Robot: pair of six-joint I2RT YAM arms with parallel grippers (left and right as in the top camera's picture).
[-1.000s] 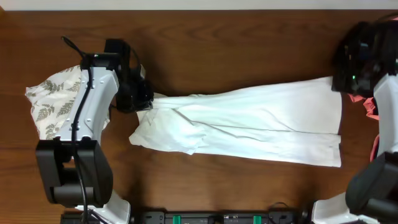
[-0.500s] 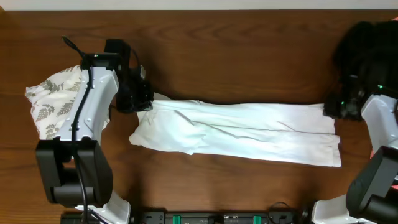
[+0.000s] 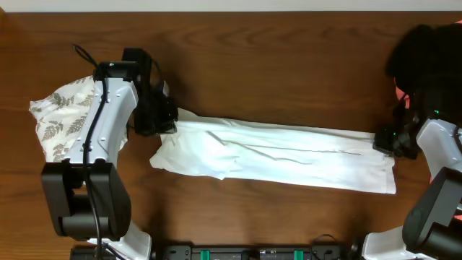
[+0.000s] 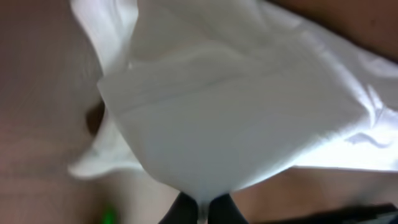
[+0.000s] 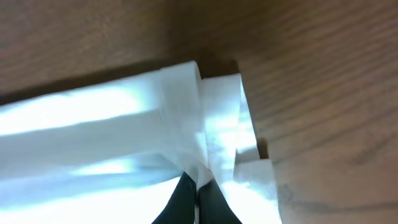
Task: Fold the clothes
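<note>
A: While the dark wood table (image 3: 289, 58) fills the whole view, where's the white T-shirt (image 3: 289, 155)?
B: Centre, stretched 9 to 3 o'clock, left gripper (image 3: 170, 124) and right gripper (image 3: 382, 139) each clamped on an end.

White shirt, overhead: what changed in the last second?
The right tool, shut on the far right corner of the white shirt, drew that corner toward the robot's side. This folded the far edge over, so the shirt now lies as a narrower band. Nothing was taken hold of or let go. The left tool stayed shut on the left end, in place. The leaf-print cloth did not move.
</note>
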